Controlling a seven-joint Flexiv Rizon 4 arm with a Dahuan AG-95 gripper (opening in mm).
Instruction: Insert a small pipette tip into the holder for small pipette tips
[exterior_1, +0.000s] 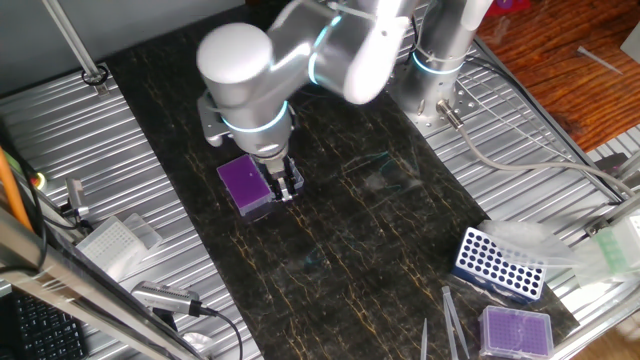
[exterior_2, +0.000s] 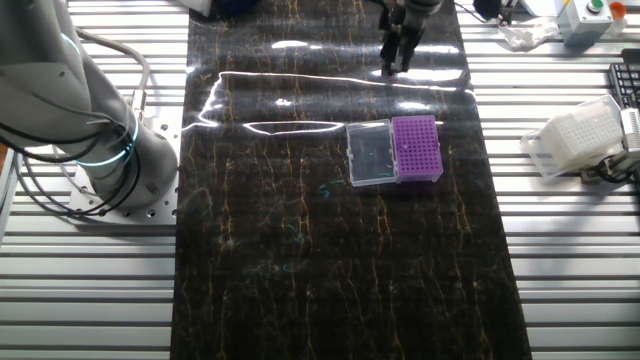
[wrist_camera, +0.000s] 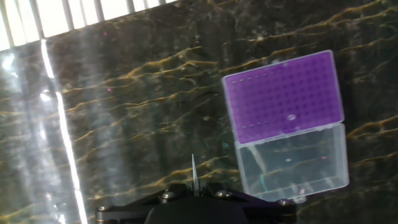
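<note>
Small clear pipette tip (wrist_camera: 193, 169), pinched in our end effector (wrist_camera: 194, 188) at bottom centre of the hand view, is mid-carry; next we must centre it over the vivid purple square holder (wrist_camera: 283, 98), upper right, then descend.

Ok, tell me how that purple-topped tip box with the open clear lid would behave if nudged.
The holder for small pipette tips looks like thin plastic, so it is probably light and would slide readily on the glossy mat. Its clear lid lies open flat beside it, so a push there may swing or flex the lid. It sits low and wide, so tipping seems unlikely.
</note>
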